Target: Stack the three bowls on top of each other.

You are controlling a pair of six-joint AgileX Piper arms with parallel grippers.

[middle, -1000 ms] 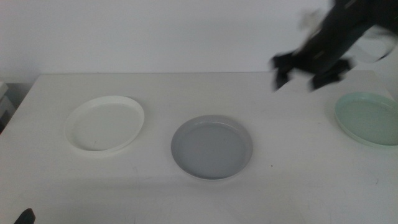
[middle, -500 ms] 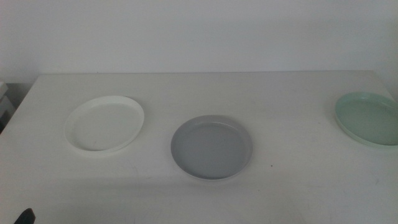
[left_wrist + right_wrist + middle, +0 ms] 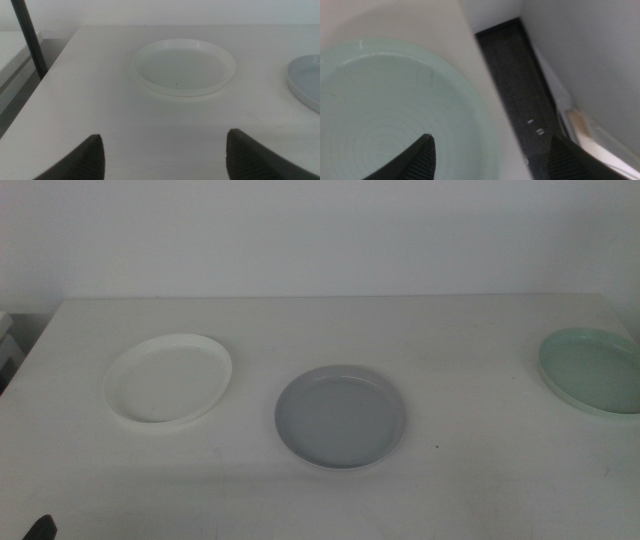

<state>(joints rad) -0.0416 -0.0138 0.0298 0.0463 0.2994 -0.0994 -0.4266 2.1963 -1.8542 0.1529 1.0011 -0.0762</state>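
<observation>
Three bowls lie apart on the white table: the white bowl (image 3: 168, 378) at the left, the grey bowl (image 3: 341, 417) in the middle, the mint green bowl (image 3: 595, 370) at the right edge. My left gripper (image 3: 165, 160) is open and empty, low at the table's near left, facing the white bowl (image 3: 184, 66), with the grey bowl (image 3: 306, 85) off to one side. Only a dark tip of it (image 3: 40, 528) shows in the middle view. My right gripper (image 3: 492, 160) is open and empty, hovering over the mint green bowl (image 3: 395, 115) near its rim; this arm is outside the middle view.
The table's right edge runs just beyond the mint bowl, with dark floor (image 3: 520, 85) below it. A dark pole (image 3: 29, 37) stands off the table's left side. A white wall (image 3: 320, 230) backs the table.
One second ago the right arm was high at the back right of the middle view; it has since left that view. The bowls have not moved.
</observation>
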